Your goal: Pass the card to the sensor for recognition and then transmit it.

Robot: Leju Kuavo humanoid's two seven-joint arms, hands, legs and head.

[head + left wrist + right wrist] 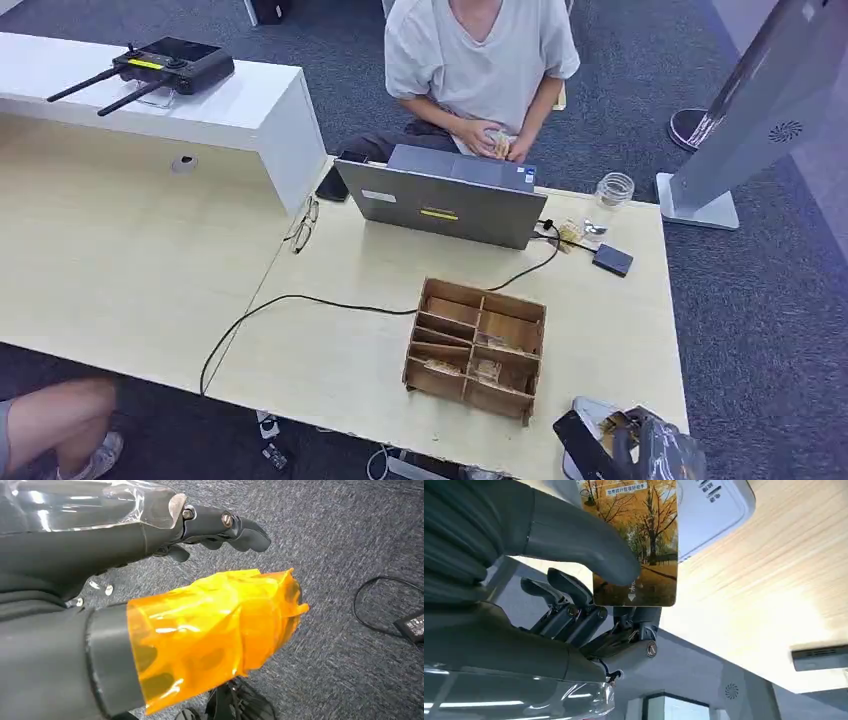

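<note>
My right hand [640,448] is at the table's near right corner, over a white sensor [585,410]. In the right wrist view the grey thumb [584,545] and dark fingers [574,605] pinch a card [644,540] printed with yellow autumn trees. The card's face lies just in front of the white sensor [714,515], partly covering it. My left hand [150,535] hangs over grey carpet. Its thumb [215,630] is wrapped in orange tape, its fingers [235,527] are stretched out, and it holds nothing.
A wooden compartment box [478,345] stands just left of the sensor. Behind it are a grey laptop [445,205], a black cable [300,300], a glass jar [612,190] and a small black device [612,260]. A person [480,60] sits behind the laptop. A grey kiosk stand [740,130] is at the far right.
</note>
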